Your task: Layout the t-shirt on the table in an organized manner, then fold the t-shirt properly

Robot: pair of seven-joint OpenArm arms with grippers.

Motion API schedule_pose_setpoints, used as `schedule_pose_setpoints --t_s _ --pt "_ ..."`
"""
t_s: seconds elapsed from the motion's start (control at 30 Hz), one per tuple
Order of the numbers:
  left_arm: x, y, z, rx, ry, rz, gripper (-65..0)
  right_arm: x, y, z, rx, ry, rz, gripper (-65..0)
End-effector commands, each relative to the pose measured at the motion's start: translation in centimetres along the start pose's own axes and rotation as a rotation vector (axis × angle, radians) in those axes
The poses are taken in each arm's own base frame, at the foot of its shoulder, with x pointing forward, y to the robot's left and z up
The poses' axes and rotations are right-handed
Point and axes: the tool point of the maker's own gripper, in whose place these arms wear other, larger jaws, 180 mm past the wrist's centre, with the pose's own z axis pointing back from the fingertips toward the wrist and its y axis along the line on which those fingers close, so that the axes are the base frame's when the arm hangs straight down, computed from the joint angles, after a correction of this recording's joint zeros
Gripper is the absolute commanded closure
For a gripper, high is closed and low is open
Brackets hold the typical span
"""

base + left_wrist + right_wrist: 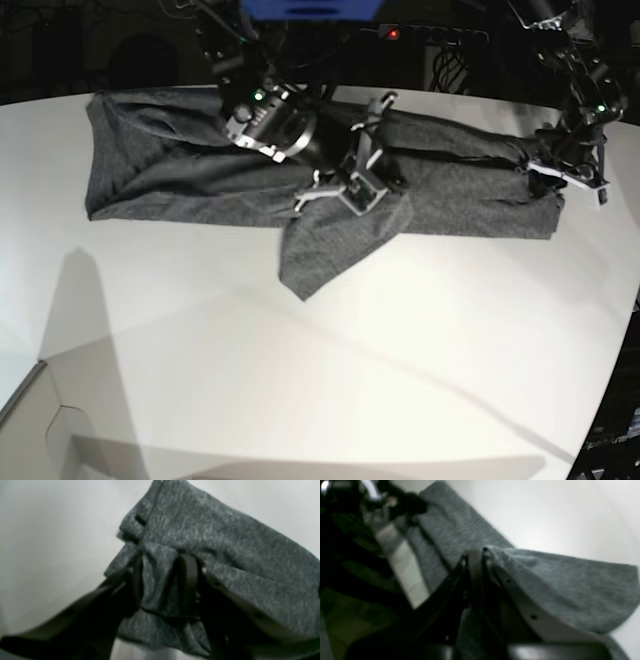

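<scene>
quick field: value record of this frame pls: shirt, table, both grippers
t-shirt: dark heather grey, spread as a long band across the far part of the table, one flap hanging toward the camera near the middle
table: white, near half bare
right gripper: shut on a fold of the t-shirt near its middle
left gripper: pinching bunched cloth at the t-shirt's end, on the base view's right
fold state: not laid flat yet, cloth bunched at both grips
image quality: both wrist views blurred
</scene>
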Motion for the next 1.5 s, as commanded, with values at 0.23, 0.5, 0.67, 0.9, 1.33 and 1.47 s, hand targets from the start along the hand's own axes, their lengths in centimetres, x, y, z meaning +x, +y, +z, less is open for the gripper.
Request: schedule_pose_setpoints --t_s 0.23,0.5,0.67,0.9,1.33,1.47 --pt "1.8 -0.4 0.5 -0.03 -0.055 0.022 -22.5 -0.3 0.4 -0.9 0.026 -0.012 -0.031 0.0" --pt "3.4 -0.9 1.0 -0.092 -0.109 0.082 -22.5 -0.9 0.8 -1.0 0.038 0.008 -0.035 0.0" --pt "3.5 -0.9 1.0 -0.096 -0.112 0.087 -22.5 -3.1 1.2 -1.4 0.059 0.064 -0.05 0.0" --pt "4.6 -1.4 1.6 -0.102 -0.143 0.065 -22.5 -4.9 4.0 -1.2 0.155 0.121 0.033 -6.4" --pt "7.9 -3.0 3.2 -0.124 -0.238 0.011 -22.5 -2.2 2.1 2.2 0.074 0.041 0.091 -22.3" --pt "10.0 -4.9 4.4 -0.195 -0.313 0.036 -22.6 -3.3 -1.4 4.0 -0.031 0.062 0.058 -29.6"
